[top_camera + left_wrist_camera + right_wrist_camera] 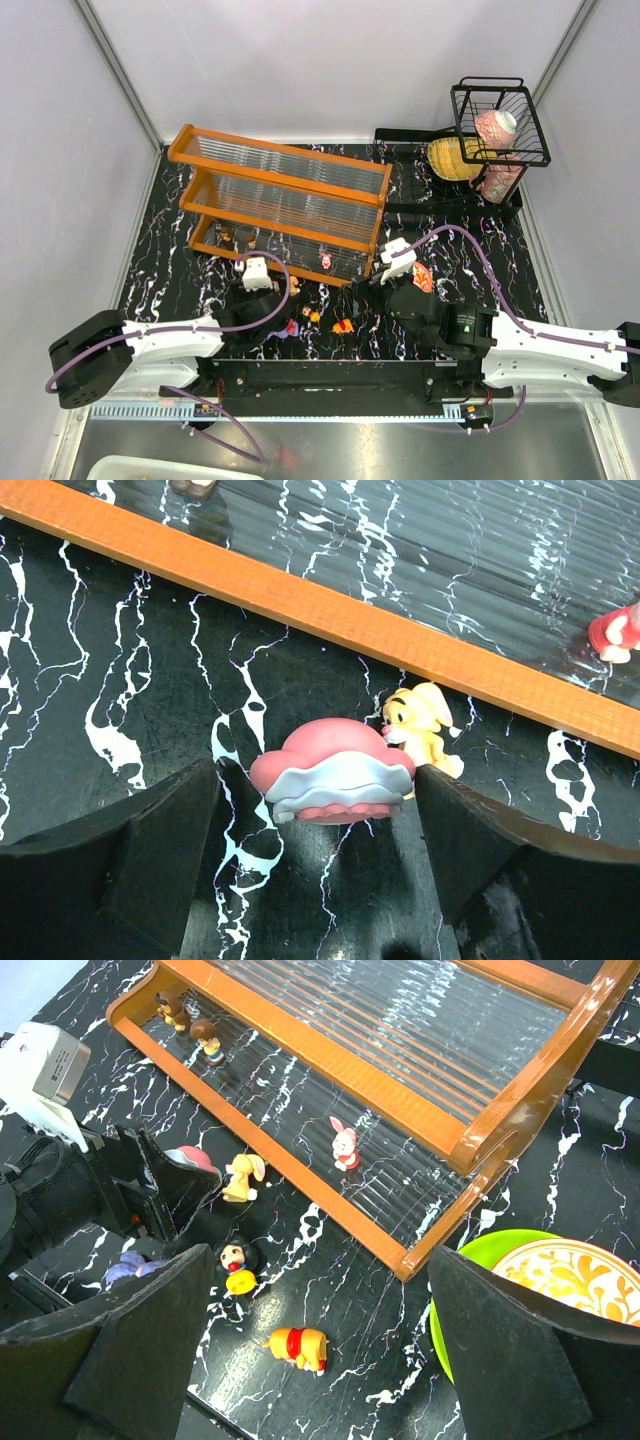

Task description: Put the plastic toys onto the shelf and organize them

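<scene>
Left gripper point(316, 815): fingers wide apart, straddling a pink toy point(330, 765) with a pale blue frill that lies on the black marbled table point(100, 680); not clamped. Yellow rabbit point(422, 730) sits just behind it, beside the shelf point(330, 615) rail. The shelf has an orange frame and clear ribbed panels. Pink piglet point(345, 1143) and two brown figures point(208, 1040) stand upright on the lower tier. Right gripper point(320, 1290): wide open, empty.

Black table point(165, 285): shelf point(285, 205); toys point(343, 326) (scattered)
</scene>
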Controlling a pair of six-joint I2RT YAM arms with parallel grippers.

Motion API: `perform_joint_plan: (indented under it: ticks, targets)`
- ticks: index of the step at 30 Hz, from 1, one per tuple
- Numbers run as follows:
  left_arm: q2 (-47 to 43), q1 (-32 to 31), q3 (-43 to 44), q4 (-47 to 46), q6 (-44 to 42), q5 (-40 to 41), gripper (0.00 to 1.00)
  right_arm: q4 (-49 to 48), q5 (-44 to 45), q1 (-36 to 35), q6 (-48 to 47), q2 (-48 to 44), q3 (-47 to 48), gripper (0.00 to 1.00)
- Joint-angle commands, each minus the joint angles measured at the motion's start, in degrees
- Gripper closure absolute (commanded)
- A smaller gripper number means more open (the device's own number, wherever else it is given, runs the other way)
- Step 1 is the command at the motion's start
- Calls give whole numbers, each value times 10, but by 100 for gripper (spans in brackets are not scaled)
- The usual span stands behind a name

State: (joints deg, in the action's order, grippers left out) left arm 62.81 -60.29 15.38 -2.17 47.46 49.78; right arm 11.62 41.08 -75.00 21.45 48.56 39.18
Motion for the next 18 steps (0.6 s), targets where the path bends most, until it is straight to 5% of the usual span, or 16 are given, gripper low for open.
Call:
perform_joint_plan:
  ticks: [1, 18]
  targets:
    - [6, -2, -3, -28, -1, 19, 18, -28, 8, 1, 2, 0, 13, 6]
    - [8, -3, 1, -33, -13, 16, 28, -32, 9, 0, 4, -3, 7, 6]
